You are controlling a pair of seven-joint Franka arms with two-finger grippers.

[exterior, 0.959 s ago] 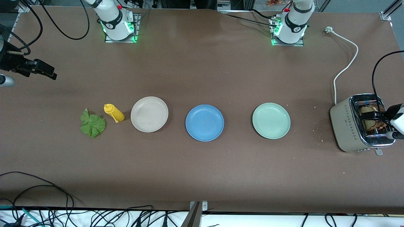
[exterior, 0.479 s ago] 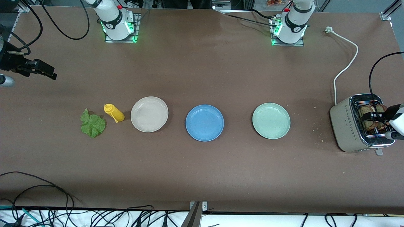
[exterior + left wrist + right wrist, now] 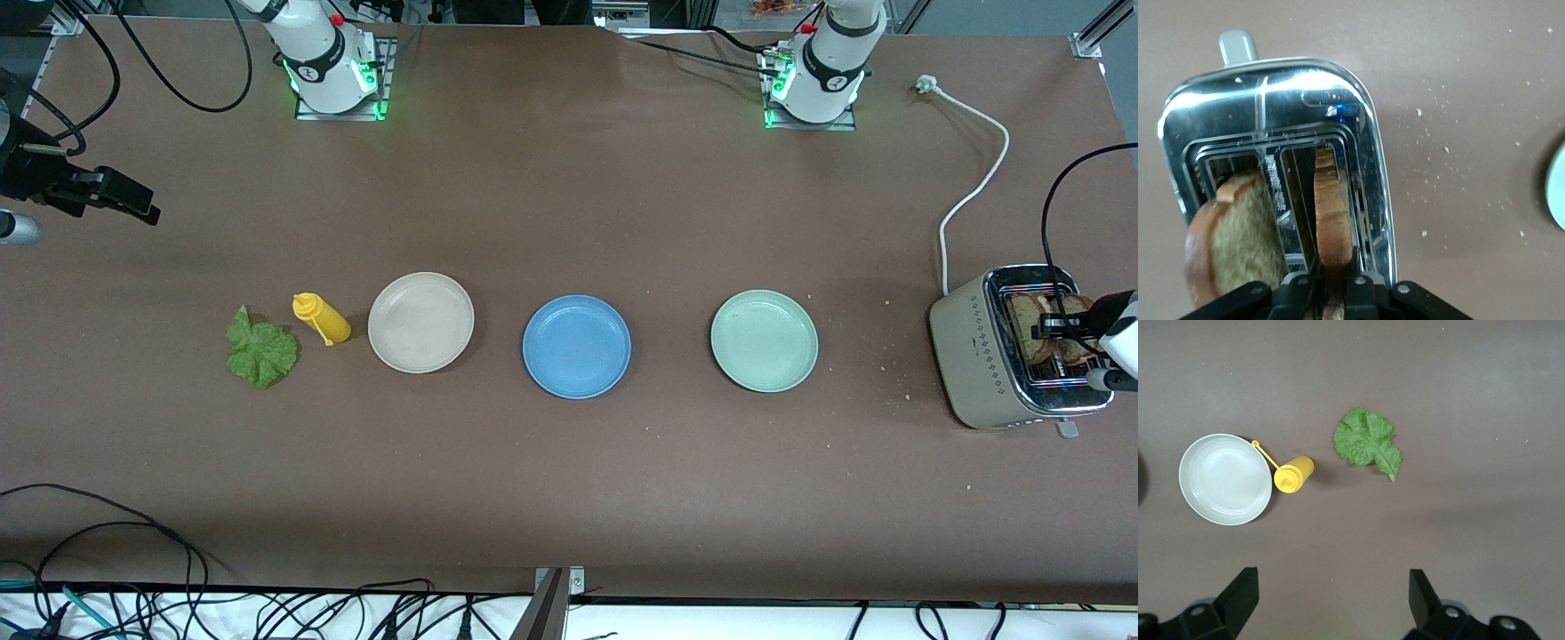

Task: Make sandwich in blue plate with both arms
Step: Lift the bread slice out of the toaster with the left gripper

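The blue plate lies bare at mid-table, between a beige plate and a pale green plate. Two brown bread slices stand in the toaster at the left arm's end. My left gripper is over the toaster, shut on the top of the slice in the slot closer to the plates. The other slice leans in its slot. The lettuce leaf lies flat toward the right arm's end. My right gripper waits there, open and holding nothing.
A yellow squeeze bottle lies on its side between the lettuce and the beige plate. The toaster's white cord runs toward the left arm's base. Crumbs are scattered beside the toaster. Cables hang along the table's front edge.
The left gripper's fingers have closed onto the bread slice in the toaster, and the slices now lean slightly. The right arm has not moved.
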